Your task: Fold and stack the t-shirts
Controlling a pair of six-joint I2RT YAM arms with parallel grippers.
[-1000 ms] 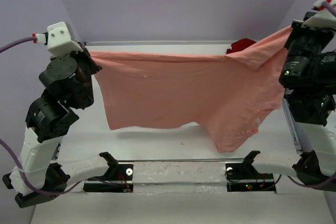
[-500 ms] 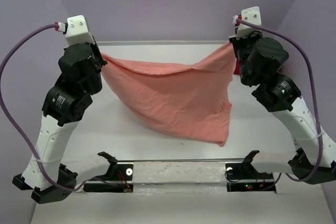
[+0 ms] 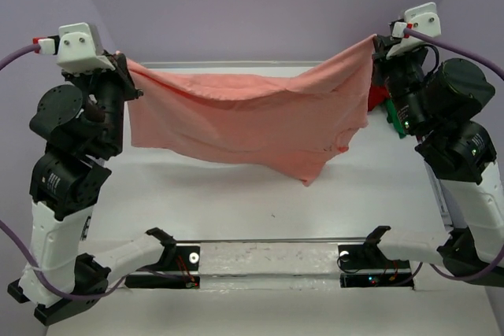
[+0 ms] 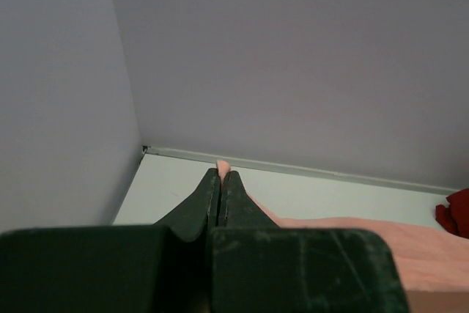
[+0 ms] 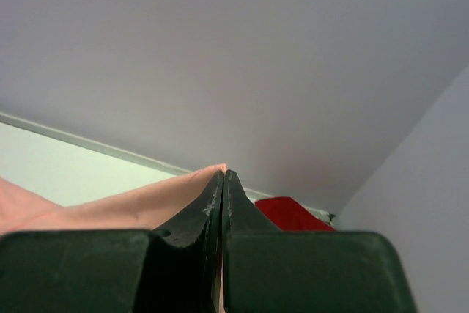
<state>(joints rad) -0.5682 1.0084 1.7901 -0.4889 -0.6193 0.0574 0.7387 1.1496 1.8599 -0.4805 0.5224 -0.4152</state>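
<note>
Largest colour patch: salmon-pink soft cloth t-shirt (image 3: 252, 120), plain, no print, shading to deeper peach in the folds. Dark red crumpled cloth t-shirt (image 3: 379, 100), plain, only a small patch visible. Left tool (image 4: 220, 181) and right tool (image 5: 223, 181): matte black, faint grey scuffs. White robot arms (image 3: 59, 230) with black joints. Flat surface (image 3: 236, 202) white; walls (image 3: 252, 13) pale lilac, unpatterned.

Soft, matt, lightly creased cloth is being shown by the pink shirt (image 3: 252, 123) and the red shirt (image 5: 292, 214), scuffed matt black plastic is being shown by the left gripper (image 4: 220, 174) and right gripper (image 5: 223, 174), and a smooth, faintly glossy white surface is being shown by the table (image 3: 236, 210).
</note>
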